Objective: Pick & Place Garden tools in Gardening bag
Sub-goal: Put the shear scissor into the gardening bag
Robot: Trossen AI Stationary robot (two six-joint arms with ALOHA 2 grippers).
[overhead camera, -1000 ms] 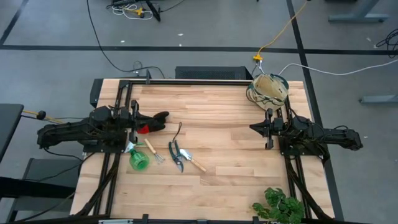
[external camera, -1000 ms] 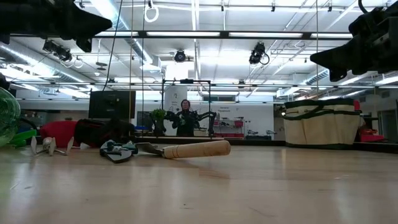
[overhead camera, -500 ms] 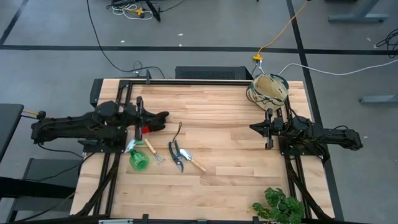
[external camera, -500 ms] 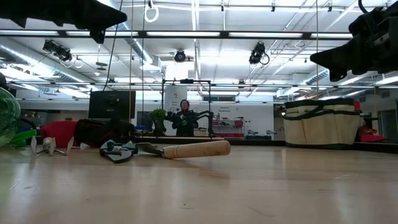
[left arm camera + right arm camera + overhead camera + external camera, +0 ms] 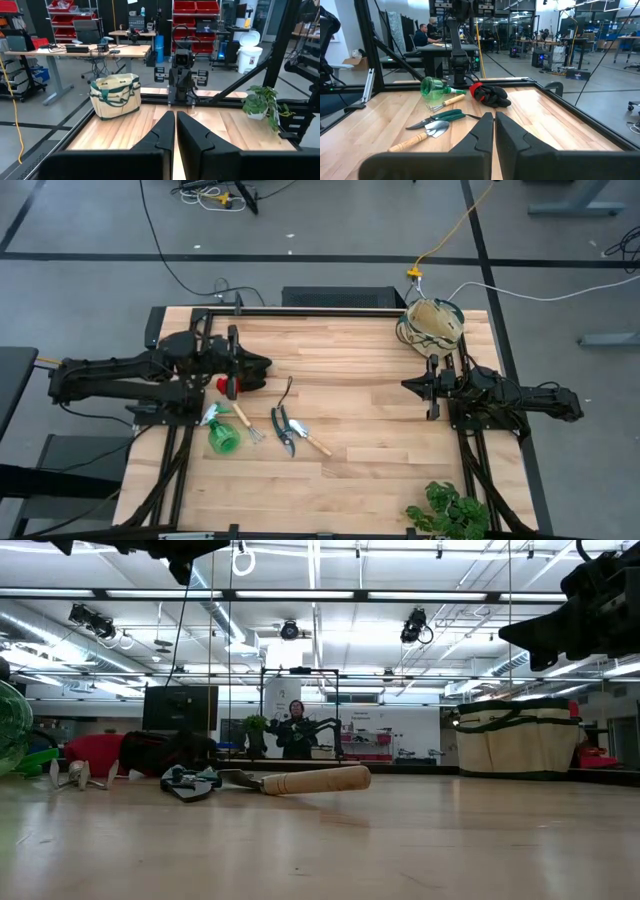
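The garden tools lie on the table's left half: a green spray bottle (image 5: 222, 436) on its side, a wooden-handled rake (image 5: 246, 423), green-handled shears (image 5: 283, 426), a trowel (image 5: 311, 439) and a red-and-black glove (image 5: 228, 385). The beige gardening bag (image 5: 433, 323) stands upright at the far right corner. My left gripper (image 5: 248, 364) hangs shut and level, high above the glove. My right gripper (image 5: 405, 387) waits shut and level at the right side, in front of the bag. Both wrist views show the fingers together: the left gripper (image 5: 176, 114) and the right gripper (image 5: 493, 116).
A leafy green plant (image 5: 451, 511) stands at the near right corner. Black frame rails (image 5: 190, 470) run along the table's left and right sides. Bare wood (image 5: 370, 430) lies between the tools and my right arm. People sit at desks in the room beyond the table.
My left gripper has risen and gone toward the table's right edge, coming over the glove; in the low view it has climbed almost out of the picture's top. It has stayed shut and level. No tool has moved.
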